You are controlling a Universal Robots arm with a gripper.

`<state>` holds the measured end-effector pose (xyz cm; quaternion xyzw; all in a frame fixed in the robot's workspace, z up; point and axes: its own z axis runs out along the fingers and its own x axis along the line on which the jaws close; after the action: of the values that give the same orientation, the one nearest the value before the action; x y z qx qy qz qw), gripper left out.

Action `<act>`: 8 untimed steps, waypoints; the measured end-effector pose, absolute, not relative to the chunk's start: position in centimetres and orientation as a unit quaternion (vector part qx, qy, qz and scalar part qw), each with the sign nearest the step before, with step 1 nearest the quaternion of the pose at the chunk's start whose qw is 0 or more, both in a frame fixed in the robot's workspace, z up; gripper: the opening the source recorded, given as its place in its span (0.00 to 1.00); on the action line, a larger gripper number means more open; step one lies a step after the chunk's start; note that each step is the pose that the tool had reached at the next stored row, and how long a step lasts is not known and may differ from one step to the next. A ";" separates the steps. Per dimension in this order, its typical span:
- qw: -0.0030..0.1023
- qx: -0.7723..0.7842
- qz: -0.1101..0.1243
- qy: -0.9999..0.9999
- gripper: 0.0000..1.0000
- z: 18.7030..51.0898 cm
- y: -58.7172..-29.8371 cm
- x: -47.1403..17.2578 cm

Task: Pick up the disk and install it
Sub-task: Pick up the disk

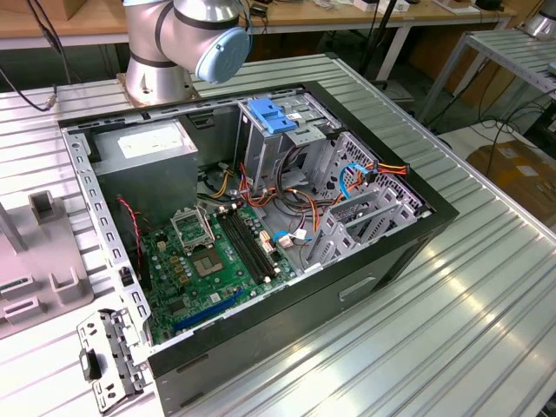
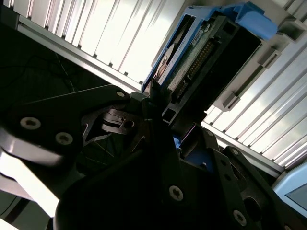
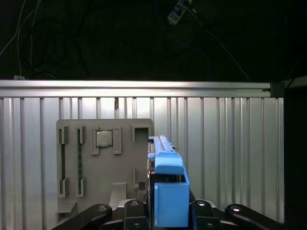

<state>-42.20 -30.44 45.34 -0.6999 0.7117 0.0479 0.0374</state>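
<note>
on the exterior view's left, a grey tray (image 1: 35, 261) is lying on the ribbed metal table (image 1: 452, 304), just beside the open computer case (image 1: 347, 278). going rightward inside the case, the grey power box (image 1: 143, 148) is sitting close to the base of the arm (image 1: 187, 39), the green circuit board (image 1: 195, 261) is lying flat on the case floor, and the metal drive cage (image 1: 356, 208) is standing at the right end with loose coloured cables (image 1: 382, 169) bunching against it.

in the first wrist view, the gripper (image 3: 168, 208) is clamping the disk (image 3: 169, 184) by its blue plastic edging, with its fingers drawn in against both sides. it is holding the disk on edge above the table, near the tray where a small chip (image 3: 102, 138) is resting. in the second wrist view, the disk's connector side is showing, with the ribbed table behind it.

as a judgement, the grip is looking narrow and is bearing on plastic rather than metal, so the disk could be twisting or slipping between the fingers. a tilted disk would be jamming at the cage, and the loose cables could be snagging it.
</note>
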 end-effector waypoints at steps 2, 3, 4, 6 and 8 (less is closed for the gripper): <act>0.038 -0.700 0.048 0.712 0.37 45.4 -30.4 -42.2; 0.039 -0.700 0.049 0.712 0.37 45.4 -30.4 -42.2; 0.039 -0.700 0.050 0.712 0.37 45.5 -30.4 -42.2; 0.039 -0.700 0.050 0.712 0.37 45.6 -30.4 -42.2; 0.039 -0.700 0.050 0.712 0.37 45.6 -30.4 -42.2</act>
<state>-42.21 -30.44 45.60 -0.6998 0.7115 0.0498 0.0393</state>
